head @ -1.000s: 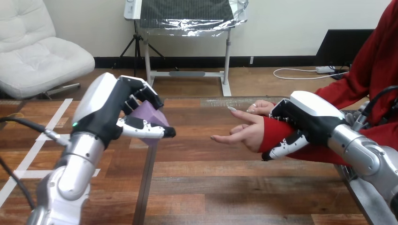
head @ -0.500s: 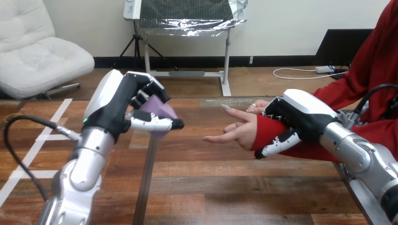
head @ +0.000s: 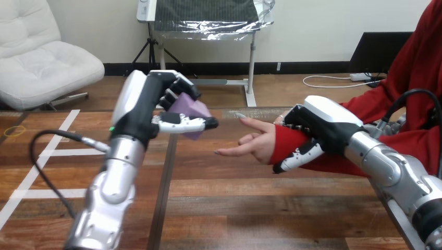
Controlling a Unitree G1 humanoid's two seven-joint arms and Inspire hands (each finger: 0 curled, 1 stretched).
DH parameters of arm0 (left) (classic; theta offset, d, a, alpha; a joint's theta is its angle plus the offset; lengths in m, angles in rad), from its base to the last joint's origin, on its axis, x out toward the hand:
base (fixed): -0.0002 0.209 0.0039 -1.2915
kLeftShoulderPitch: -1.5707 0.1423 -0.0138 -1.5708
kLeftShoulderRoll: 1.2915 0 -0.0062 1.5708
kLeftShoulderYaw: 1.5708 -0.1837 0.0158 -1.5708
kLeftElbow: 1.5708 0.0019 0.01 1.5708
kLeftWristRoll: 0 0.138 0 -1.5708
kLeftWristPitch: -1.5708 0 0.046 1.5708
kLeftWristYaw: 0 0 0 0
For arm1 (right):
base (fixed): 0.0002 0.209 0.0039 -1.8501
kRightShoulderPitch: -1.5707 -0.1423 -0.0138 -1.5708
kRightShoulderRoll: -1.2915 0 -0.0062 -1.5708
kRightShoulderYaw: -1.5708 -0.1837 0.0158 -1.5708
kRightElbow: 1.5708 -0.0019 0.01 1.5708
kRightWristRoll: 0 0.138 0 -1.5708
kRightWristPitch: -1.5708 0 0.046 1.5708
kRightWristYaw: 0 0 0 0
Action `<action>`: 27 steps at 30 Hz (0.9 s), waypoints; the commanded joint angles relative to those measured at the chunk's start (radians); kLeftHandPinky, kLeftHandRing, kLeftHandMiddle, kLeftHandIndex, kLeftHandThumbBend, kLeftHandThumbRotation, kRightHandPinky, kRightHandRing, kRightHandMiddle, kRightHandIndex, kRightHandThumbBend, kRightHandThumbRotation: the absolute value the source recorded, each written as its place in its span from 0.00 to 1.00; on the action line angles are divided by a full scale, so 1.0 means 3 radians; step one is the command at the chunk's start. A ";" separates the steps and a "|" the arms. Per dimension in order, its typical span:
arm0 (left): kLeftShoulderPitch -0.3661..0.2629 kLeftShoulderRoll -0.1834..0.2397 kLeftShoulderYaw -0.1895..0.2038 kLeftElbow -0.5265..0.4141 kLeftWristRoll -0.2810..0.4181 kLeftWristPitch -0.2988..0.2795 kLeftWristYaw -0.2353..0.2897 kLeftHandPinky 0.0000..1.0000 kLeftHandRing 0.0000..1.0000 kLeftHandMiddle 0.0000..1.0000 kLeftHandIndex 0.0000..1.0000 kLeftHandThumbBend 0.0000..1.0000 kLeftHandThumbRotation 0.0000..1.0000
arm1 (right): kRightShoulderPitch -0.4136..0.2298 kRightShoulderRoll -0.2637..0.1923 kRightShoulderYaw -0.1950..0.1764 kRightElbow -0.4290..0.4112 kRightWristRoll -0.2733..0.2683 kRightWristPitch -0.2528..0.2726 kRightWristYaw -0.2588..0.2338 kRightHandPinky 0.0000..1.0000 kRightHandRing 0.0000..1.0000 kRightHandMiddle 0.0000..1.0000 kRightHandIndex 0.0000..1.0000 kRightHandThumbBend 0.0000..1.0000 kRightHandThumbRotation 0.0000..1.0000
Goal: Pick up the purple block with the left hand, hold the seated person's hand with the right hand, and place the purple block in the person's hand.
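Your left hand (head: pixel 148 112) clasps the purple block (head: pixel 188 109) between thumb and curled fingers, raised above the counter (head: pixel 271 200), near the person's hand (head: pixel 255 146) but apart from it. Your right hand (head: pixel 318 127) seems curled round the red-sleeved wrist (head: pixel 286 143), though its far fingers are hidden.

wooden table (head: pixel 271 203) is showing satiny grain | purple block (head: pixel 193 108) is looking matt | left forearm (head: pixel 117 177) is gleaming like metal
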 commanded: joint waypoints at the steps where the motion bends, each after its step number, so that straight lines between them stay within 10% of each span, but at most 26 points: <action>1: -0.0370 -0.0145 -0.0029 0.0338 -0.0084 -0.0237 0.0121 0.36 0.38 0.42 0.42 0.73 0.00 | -0.0352 0.0111 -0.0090 -0.0213 0.0089 -0.0023 -0.0017 0.25 0.28 0.32 0.32 0.84 0.26; 27: -0.0777 -0.0517 -0.0075 0.1084 -0.0257 -0.0438 0.0168 0.30 0.34 0.41 0.42 0.71 0.00 | -0.0327 0.0285 -0.0060 -0.0345 0.0068 0.0050 -0.0041 0.18 0.21 0.26 0.27 0.84 0.25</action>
